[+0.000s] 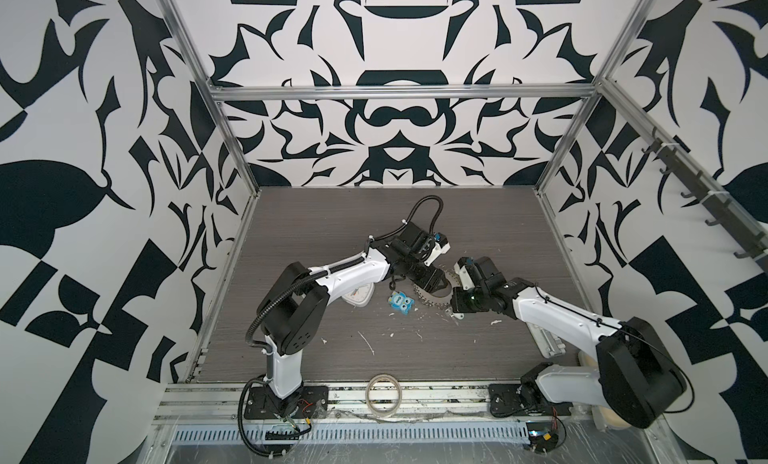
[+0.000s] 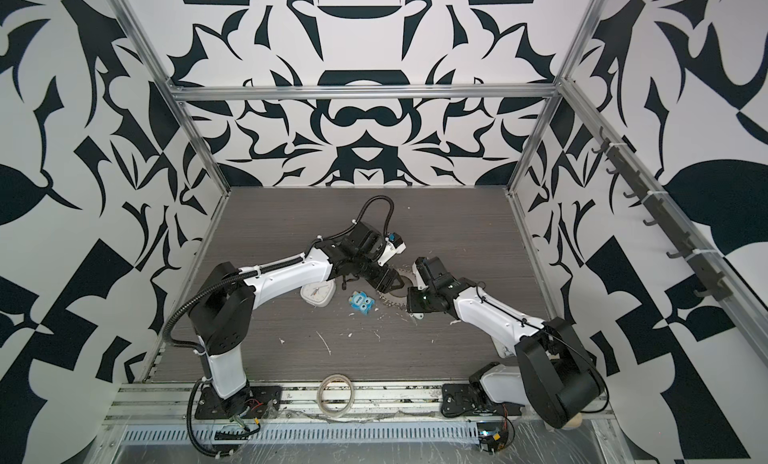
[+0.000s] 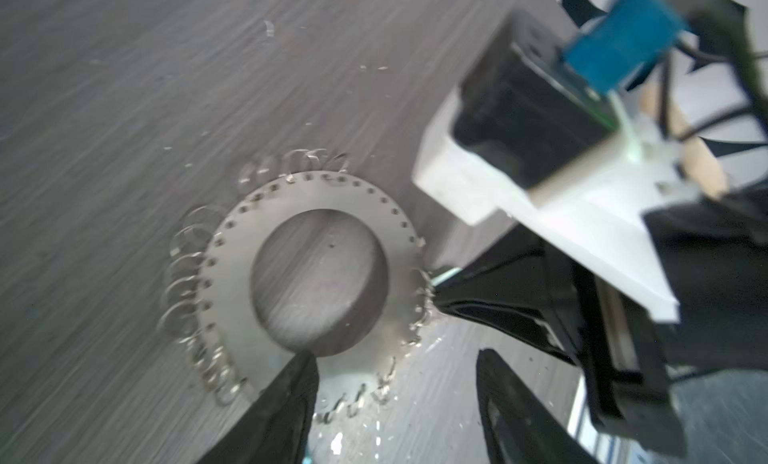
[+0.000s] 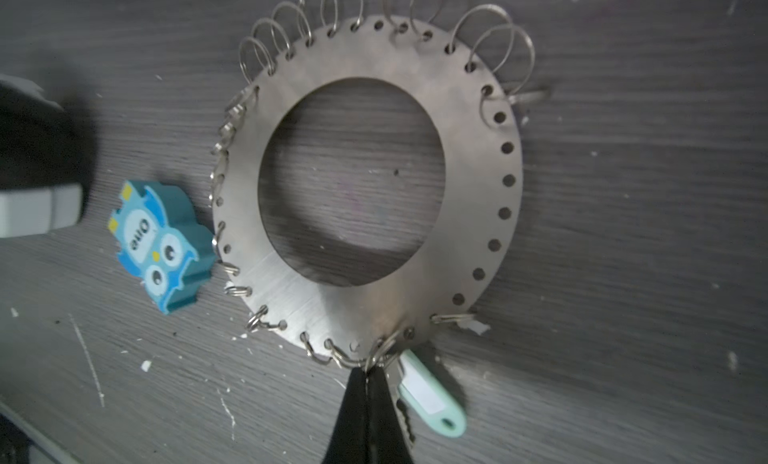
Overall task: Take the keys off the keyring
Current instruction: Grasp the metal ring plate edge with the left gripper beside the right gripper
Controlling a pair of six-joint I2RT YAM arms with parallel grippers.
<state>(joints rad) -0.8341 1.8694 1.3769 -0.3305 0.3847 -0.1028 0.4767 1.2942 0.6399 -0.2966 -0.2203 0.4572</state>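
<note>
While on the keyring (image 4: pixel 353 312), keys (image 4: pixel 428 393) just beside closed right gripper (image 4: pixel 368 372).

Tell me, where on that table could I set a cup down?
The far stretch of table toward the back wall is bare. The near strip between owl toy and tape roll holds only scraps. Crowded: the middle, where the left claw and right claw meet over the keyring, beside the clock.

The left arm (image 1: pixel 353 271) and the right arm (image 1: pixel 552 312) have white shells and fat black joints. A bumpy black hose (image 1: pixel 266 308) runs along the left one, tied with white straps (image 1: pixel 326 270). A thin black wire (image 1: pixel 582 314) follows the right one. The left claw (image 3: pixel 397 356) and right claw (image 4: pixel 366 372) are black and pointed.
</note>
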